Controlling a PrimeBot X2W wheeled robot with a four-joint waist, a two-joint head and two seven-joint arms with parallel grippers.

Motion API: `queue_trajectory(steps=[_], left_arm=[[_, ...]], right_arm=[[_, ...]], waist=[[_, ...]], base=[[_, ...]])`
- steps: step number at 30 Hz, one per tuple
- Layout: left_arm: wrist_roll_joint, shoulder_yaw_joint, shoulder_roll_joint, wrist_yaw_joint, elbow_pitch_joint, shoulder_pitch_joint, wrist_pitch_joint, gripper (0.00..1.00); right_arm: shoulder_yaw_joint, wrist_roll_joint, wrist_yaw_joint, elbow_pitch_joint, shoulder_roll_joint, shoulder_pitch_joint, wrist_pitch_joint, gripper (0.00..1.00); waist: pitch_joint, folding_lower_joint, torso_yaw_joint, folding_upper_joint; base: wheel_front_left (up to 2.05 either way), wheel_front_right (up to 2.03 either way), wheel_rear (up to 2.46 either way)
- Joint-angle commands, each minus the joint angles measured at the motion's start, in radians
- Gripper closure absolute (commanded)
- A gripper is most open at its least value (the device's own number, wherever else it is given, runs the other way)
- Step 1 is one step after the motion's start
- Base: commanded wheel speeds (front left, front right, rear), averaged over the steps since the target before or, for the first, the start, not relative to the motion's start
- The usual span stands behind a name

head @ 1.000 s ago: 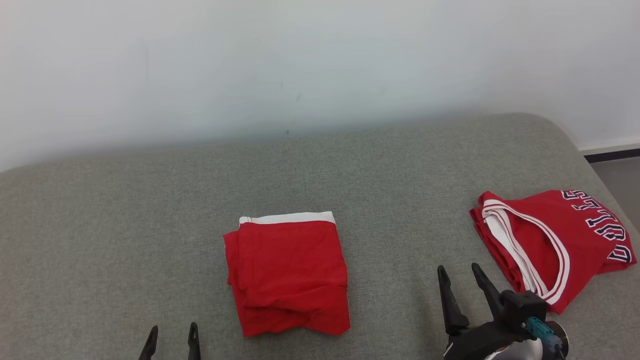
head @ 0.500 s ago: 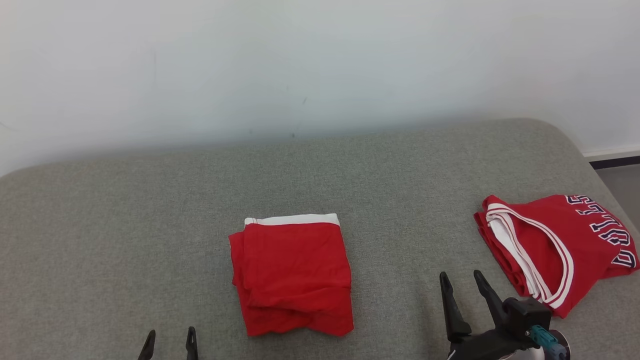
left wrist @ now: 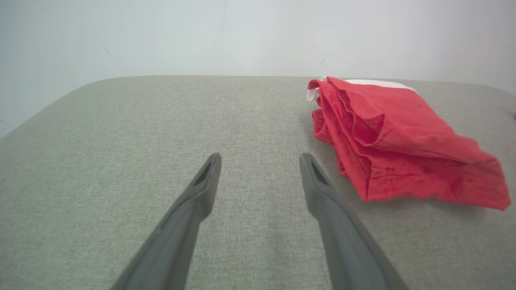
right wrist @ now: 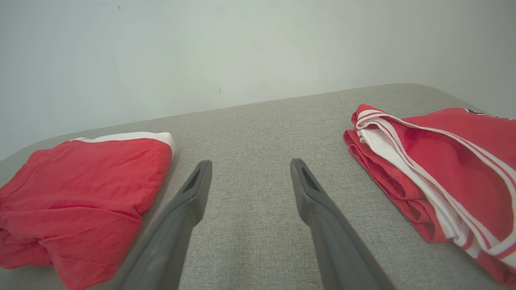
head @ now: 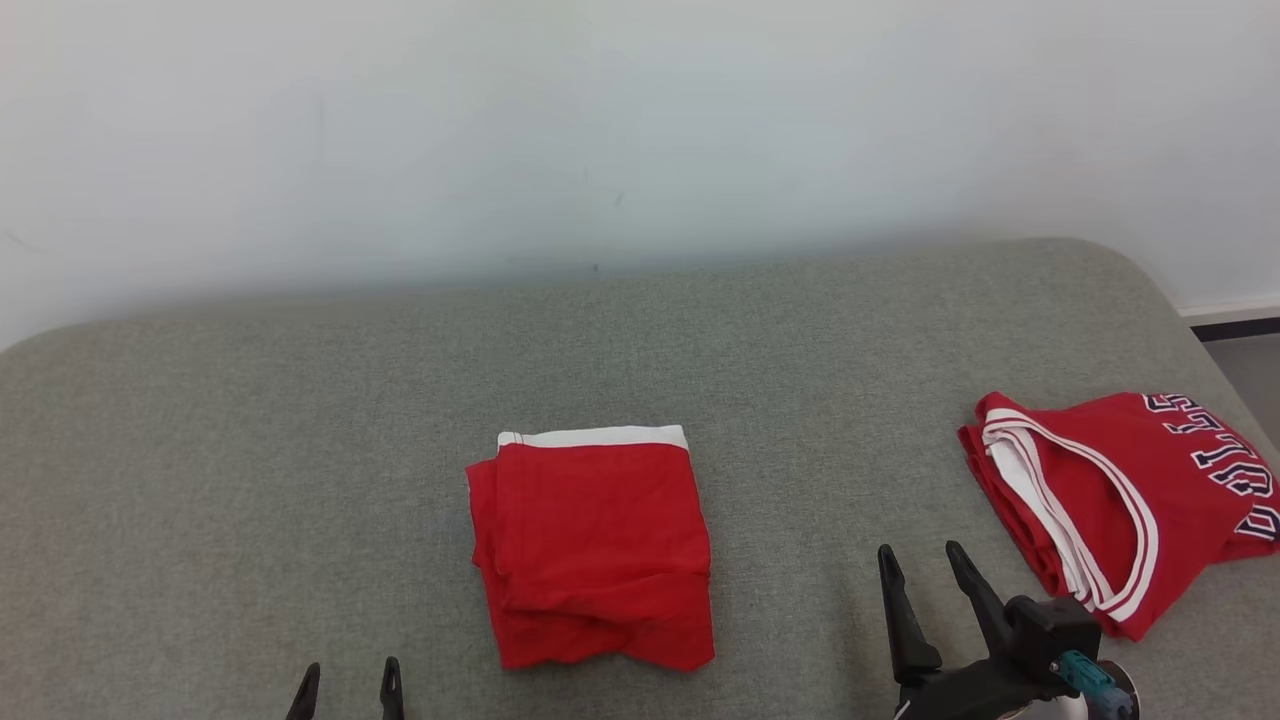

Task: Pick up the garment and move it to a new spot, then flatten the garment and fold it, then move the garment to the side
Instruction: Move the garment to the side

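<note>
Flanking the folded red garment [head: 595,550], our left gripper [head: 350,668] and right gripper [head: 918,550] gape empty, while the head view adds lettering on the right-hand jersey [head: 1110,495].

Right gripper [head: 917,550]: two long, tapered dark fingers [head: 905,620] on a black block housing [head: 1040,622] carrying a teal plug [head: 1081,668]. Pale wrist [head: 1060,708] below, possibly metal-ringed. Left gripper [head: 350,668]: matching dark fingers.

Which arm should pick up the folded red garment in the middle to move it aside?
Probably left. The left gripper is open and nearest the edge of the folded garment. The right gripper is open too, but sits farther off, between it and the jersey.
</note>
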State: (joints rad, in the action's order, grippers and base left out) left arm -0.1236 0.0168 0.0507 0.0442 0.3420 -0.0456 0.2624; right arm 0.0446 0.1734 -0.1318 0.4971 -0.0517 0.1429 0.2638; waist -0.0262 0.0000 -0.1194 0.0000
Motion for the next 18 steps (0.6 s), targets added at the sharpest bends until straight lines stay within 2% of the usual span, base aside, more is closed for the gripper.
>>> queue_trajectory(steps=[1, 9, 18], left_arm=[[-0.007, 0.0, 0.0, 0.001, -0.002, -0.016, 0.003, 0.0], [0.0, 0.018, 0.0, 0.006, -0.002, 0.0, 0.003, 0.0], [0.005, 0.048, 0.0, 0.016, 0.016, 0.013, 0.003, 0.0]], right_arm=[[0.001, 0.003, 0.003, -0.001, 0.002, -0.004, 0.0, 0.0], [0.02, 0.021, 0.003, 0.003, 0.002, -0.001, 0.0, 0.0], [0.088, 0.083, 0.003, 0.034, 0.002, 0.003, 0.0, 0.0]], waist=[[0.002, 0.0, 0.003, 0.0], [0.021, 0.0, 0.041, 0.0], [0.055, 0.0, 0.141, 0.0]], base=[[0.0, 0.0, 0.0], [0.0, 0.0, 0.0], [0.0, 0.0, 0.0]])
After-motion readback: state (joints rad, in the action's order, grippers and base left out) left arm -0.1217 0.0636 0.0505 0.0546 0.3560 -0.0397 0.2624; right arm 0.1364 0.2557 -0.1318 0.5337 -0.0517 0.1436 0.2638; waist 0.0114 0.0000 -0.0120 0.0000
